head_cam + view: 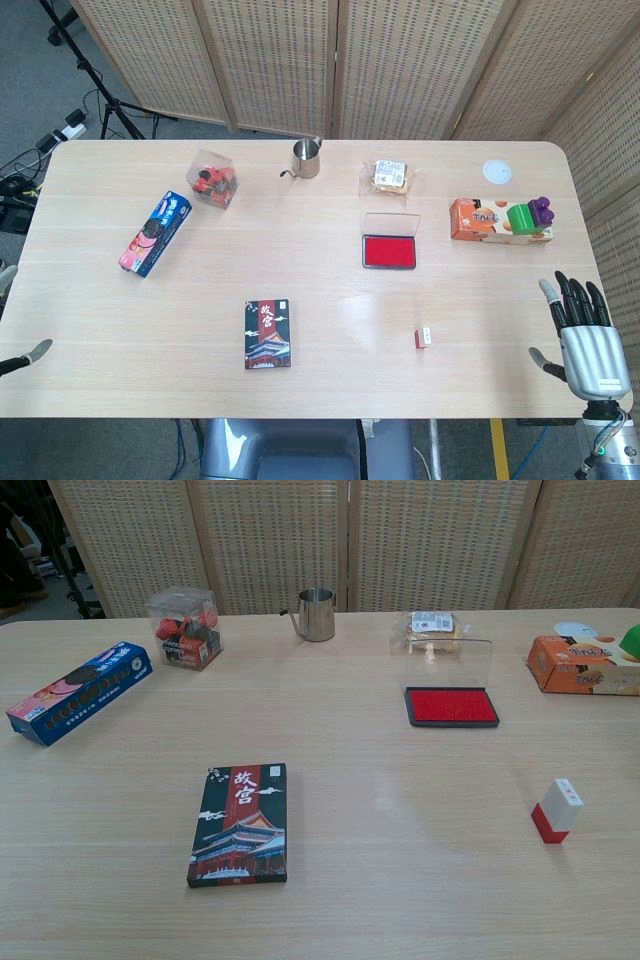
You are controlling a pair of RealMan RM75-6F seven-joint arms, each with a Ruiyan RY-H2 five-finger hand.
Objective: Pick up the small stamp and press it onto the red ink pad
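The small stamp (pixel 423 338) (pixel 556 810), white on top with a red base, stands upright on the table near the front right. The red ink pad (pixel 388 251) (pixel 451 706) lies open farther back, its clear lid raised behind it. My right hand (pixel 580 335) hovers at the table's right front edge, fingers spread, holding nothing, well to the right of the stamp. Of my left hand (pixel 30 354) only two fingertips show at the left front edge in the head view. Neither hand appears in the chest view.
A dark card box (pixel 268 334) (pixel 240 823) lies front centre. A blue biscuit box (pixel 155 233), a clear candy box (pixel 213 178), a metal cup (pixel 306 158), a wrapped snack (pixel 387 176), an orange box (pixel 495 221) with green and purple items, and a white lid (pixel 497 170) sit farther back.
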